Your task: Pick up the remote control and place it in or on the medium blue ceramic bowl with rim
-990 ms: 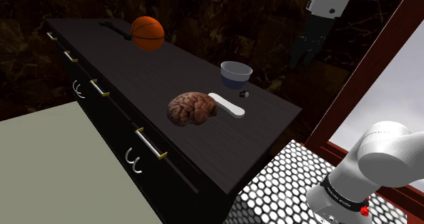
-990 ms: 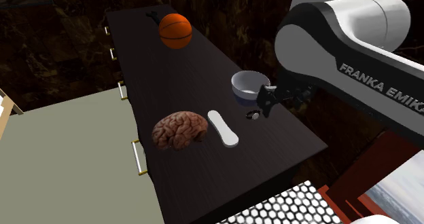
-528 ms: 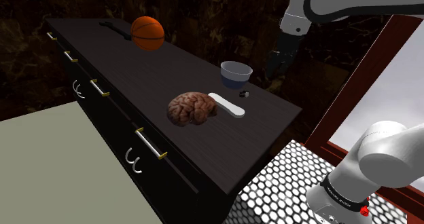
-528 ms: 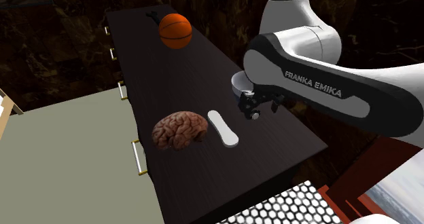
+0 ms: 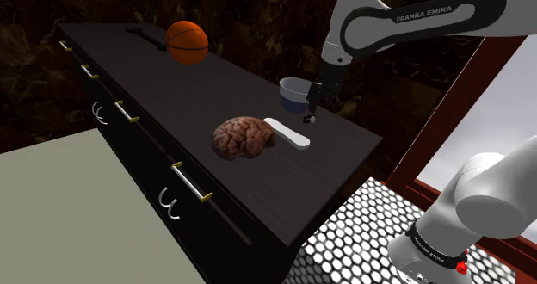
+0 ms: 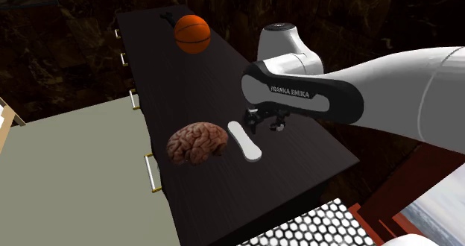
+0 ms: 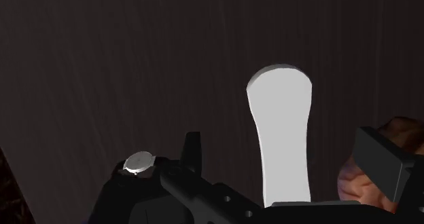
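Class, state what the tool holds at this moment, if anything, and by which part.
Nothing is held. The tool has its fingers apart, and the white remote lies flat on the dark top, unclasped.

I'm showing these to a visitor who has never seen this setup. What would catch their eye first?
Most likely the pink-brown brain lying mid-counter, right beside the white remote. Next comes the orange basketball at the counter's far end in the shoulder view. Then the white arm arching in, its black tool hanging open near the remote and the blue bowl.
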Available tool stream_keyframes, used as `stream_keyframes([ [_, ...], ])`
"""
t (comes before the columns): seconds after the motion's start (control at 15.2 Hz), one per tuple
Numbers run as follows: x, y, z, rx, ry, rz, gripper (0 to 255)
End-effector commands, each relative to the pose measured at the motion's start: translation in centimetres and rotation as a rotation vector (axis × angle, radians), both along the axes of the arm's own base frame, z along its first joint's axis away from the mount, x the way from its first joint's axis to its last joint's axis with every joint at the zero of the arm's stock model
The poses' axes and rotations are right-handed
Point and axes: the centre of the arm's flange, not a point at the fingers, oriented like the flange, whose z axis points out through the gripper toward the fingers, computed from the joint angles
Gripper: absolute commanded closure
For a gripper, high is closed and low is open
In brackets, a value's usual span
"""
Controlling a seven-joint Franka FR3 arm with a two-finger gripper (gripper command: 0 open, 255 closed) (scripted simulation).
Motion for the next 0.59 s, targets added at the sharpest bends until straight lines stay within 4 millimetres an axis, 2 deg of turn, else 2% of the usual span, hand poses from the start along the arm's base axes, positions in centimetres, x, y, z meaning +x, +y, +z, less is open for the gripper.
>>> stream_keyframes([
  [0.0,2.0,0.7,-2.0,0.001,0.002,0.014,0],
  [0.53,8.9,3.4,-9.7,0.005,0.014,0.071,0],
])
